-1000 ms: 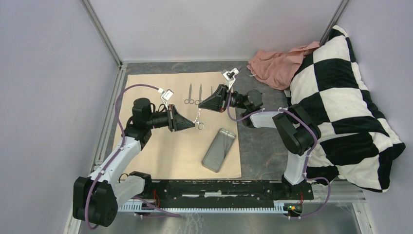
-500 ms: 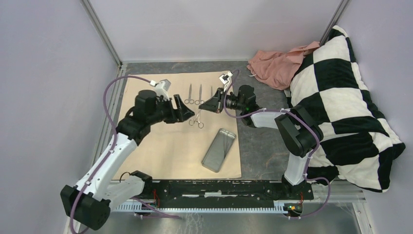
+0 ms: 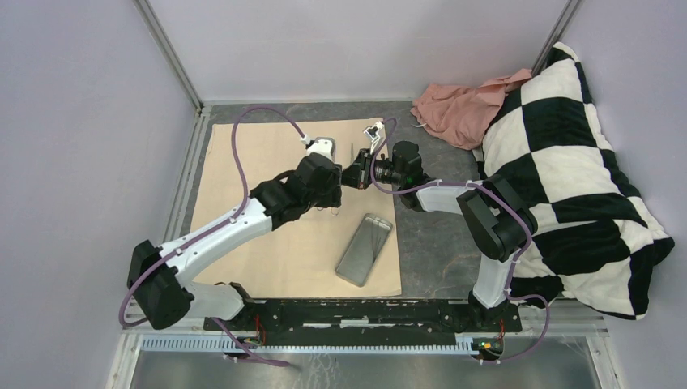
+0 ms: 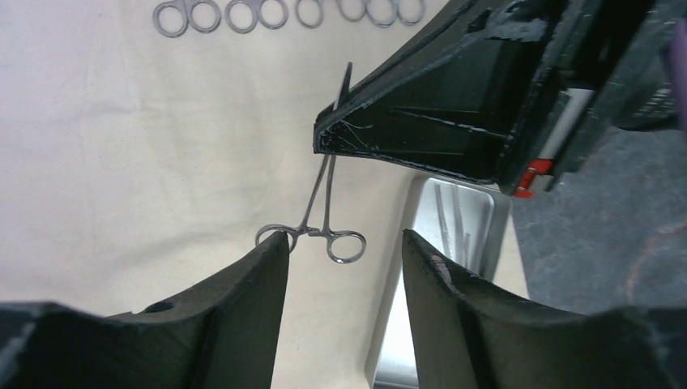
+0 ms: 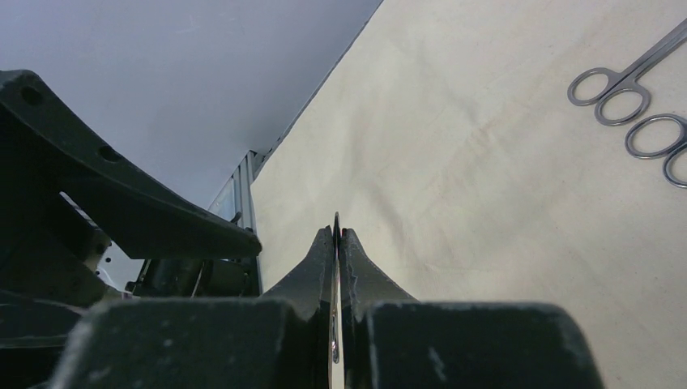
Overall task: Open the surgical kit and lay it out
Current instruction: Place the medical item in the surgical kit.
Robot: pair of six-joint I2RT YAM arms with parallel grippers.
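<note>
The surgical kit's beige cloth wrap (image 3: 243, 154) lies spread flat, with the small steel tray (image 3: 364, 248) at its right edge. My right gripper (image 5: 336, 231) is shut on the tip of a slim silver forceps (image 4: 324, 194), which hangs down with its ring handles lowest. My left gripper (image 4: 344, 237) is open just below those rings; one ring touches the tip of its left finger (image 4: 243, 300). Several more ring-handled instruments (image 4: 283, 12) lie in a row on the cloth beyond. In the top view my left arm hides most of them.
A black-and-white checkered pillow (image 3: 567, 162) fills the right side, with a crumpled pink cloth (image 3: 462, 105) at its far end. Dark grey tabletop (image 3: 429, 235) lies between cloth and pillow. A metal frame rail (image 3: 174, 203) borders the left.
My left gripper opened and let go of the forceps, and the left arm swung right under the right gripper. The right gripper closed on the forceps tip and moved down.
</note>
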